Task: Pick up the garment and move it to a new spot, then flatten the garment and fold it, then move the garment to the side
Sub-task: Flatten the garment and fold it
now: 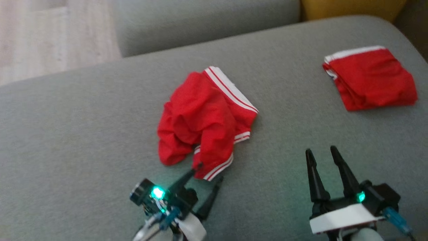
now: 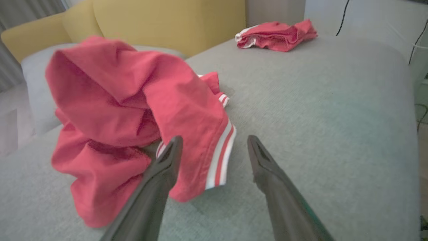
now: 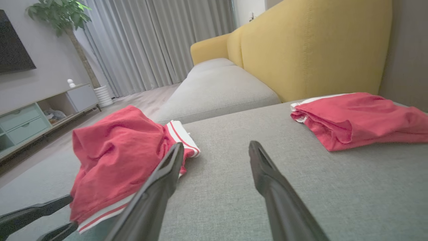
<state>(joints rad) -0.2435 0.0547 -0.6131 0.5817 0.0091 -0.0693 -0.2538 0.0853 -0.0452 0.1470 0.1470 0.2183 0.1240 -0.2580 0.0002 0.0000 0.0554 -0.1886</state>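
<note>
Nearest the cushion's front edge are the two arms. The left end effector (image 1: 210, 171) has its fingers spread wide and isn't pinching anything. It's parked right at the near hem of the red shorts (image 1: 200, 117). From the head view, one fingertip sits at the striped leg hem and the other is on bare fabric just beside it. In the left wrist view, that white-and-red striped hem hangs into the gap between the fingers. I honestly can't tell if the tip is touching the cloth or only lined up with it.

The right end effector (image 1: 321, 150) is over to the right along the same front edge, also wide open and holding nothing. It has plain grey sofa cushion (image 1: 83, 134) under it and is well apart from both bits of clothing.

The shorts themselves are a crumpled heap around the middle of the cushion, slightly left. They're bunched up, with the white waistband on the far side and one leg opening puffed up.

Further back, near the cushion's far right corner, there's a folded red garment (image 1: 371, 78) lying flat, white band toward the far edge.

Past the far edge are a second grey cushion (image 1: 200, 20), a yellow backrest (image 3: 317, 50) and wood floor (image 1: 50, 33) off to the far left.
</note>
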